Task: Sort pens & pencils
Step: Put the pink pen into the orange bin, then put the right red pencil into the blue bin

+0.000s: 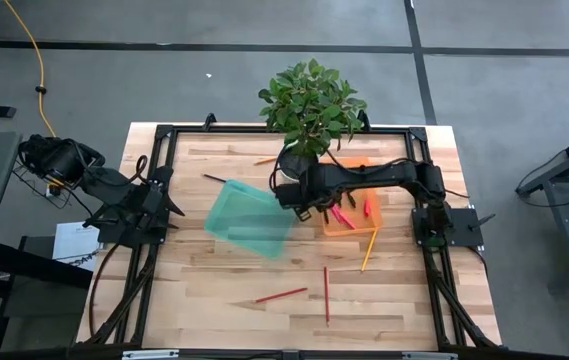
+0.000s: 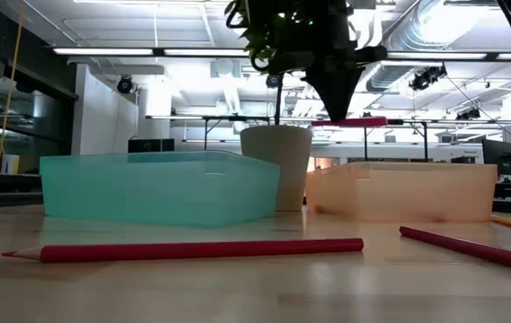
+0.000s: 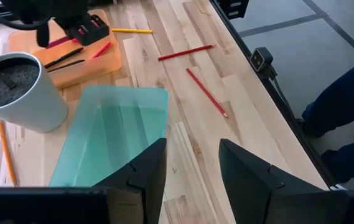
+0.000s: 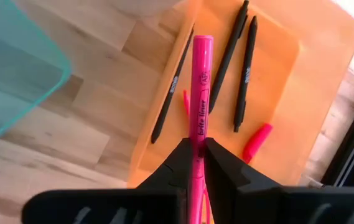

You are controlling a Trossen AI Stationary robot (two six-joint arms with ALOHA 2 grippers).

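- The orange tray (image 1: 336,228) near the plant evidently collects pens; three black ones (image 4: 228,57) lie inside already.
- The right gripper (image 4: 195,155) hangs above it, pinching a pink pen (image 4: 200,93), presumably to drop.
- The left gripper (image 3: 192,163) waits spread at the table's left; pencils (image 1: 282,295) lie loose on the wood.

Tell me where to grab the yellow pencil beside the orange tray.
Take the yellow pencil at mid-shaft from straight above, fingers across its length: it lies flat on bare wood, one end near the orange tray. The right claw, over that tray, holds a pink pen. The left claw idles table-left.
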